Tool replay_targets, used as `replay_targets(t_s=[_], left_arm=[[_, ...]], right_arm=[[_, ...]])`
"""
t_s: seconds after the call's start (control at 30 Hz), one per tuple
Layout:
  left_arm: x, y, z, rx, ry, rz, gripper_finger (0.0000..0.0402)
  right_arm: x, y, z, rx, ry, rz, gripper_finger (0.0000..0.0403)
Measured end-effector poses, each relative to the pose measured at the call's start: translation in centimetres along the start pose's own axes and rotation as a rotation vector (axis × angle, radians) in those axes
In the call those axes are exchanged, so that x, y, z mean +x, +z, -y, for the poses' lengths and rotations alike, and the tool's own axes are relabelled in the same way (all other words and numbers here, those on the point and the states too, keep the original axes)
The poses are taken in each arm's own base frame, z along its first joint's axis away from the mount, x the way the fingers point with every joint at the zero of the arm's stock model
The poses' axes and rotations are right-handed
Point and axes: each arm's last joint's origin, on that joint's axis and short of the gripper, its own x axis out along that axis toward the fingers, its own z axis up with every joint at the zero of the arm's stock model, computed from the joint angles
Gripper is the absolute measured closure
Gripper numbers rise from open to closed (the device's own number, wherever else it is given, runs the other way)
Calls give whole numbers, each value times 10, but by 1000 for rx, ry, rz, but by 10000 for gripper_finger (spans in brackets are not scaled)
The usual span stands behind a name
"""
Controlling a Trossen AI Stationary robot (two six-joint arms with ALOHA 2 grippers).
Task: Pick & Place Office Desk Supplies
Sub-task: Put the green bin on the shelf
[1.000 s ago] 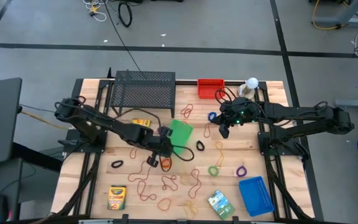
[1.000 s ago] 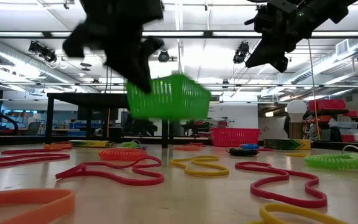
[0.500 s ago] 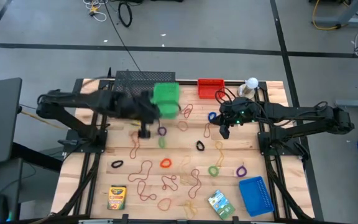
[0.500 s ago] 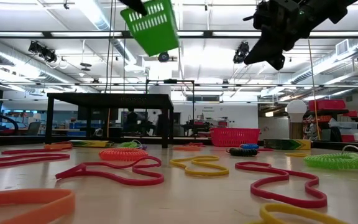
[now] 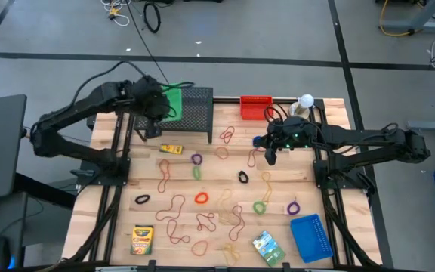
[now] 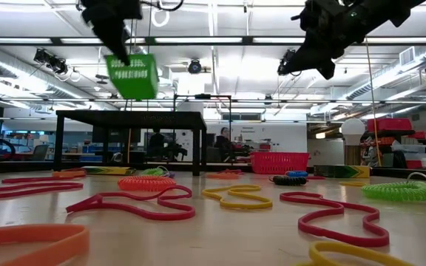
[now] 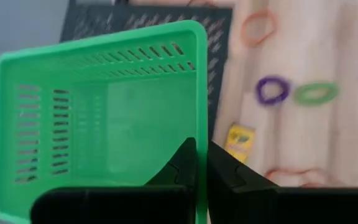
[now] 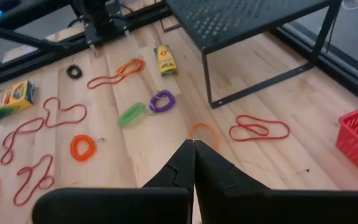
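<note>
Holding a green slotted basket (image 5: 171, 102) by its rim, the left hand (image 5: 157, 106) is raised over the left end of the black wire-mesh rack (image 5: 191, 113) at the back of the surface (image 5: 319, 202). The left wrist view shows the hand's fingers (image 7: 185, 165) clenched on the wall of the basket (image 7: 104, 118), with the rack (image 7: 219, 43) beneath it. In the low view the basket (image 6: 133, 74) hangs well above the rack (image 6: 132, 122), tilted, not touching it.

The right hand (image 5: 270, 155) hovers above the right middle of the surface, clenched on nothing; its fingers (image 8: 188, 165) meet with no gap in the right wrist view.

Rubber-band loops (image 5: 202, 198) lie scattered over the middle and front of the surface in red, orange, green, purple and black. A purple loop (image 5: 195, 159) lies just beside a green one (image 5: 197, 172) in front of the rack. One crayon box (image 5: 171, 149) lies near the rack's front left leg; a second, larger crayon box (image 5: 142, 239) sits at the front left corner. A green printed packet (image 5: 266, 245) lies at the front right, next to a blue basket (image 5: 310, 237).

At the back edge stands a red basket (image 5: 255, 106), and right of it a white ball on a round base (image 5: 305, 102).
</note>
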Motion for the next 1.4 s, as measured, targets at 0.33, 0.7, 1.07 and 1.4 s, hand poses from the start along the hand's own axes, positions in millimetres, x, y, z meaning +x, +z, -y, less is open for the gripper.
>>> replay_targets(t_s=[0.33,0.7,1.07,1.4], left_arm=[[3,-66,-17,23,49,-62,390],[24,-85,-30,154,4,-100,390],[25,-87,-32,171,9,-103,388],[24,-91,-36,130,19,-110,388]], right_arm=[[0,6,1,6,-33,72,396],[0,9,0,10,-35,99,396],[0,9,0,-1,-35,99,396],[0,9,0,-15,-35,98,396]])
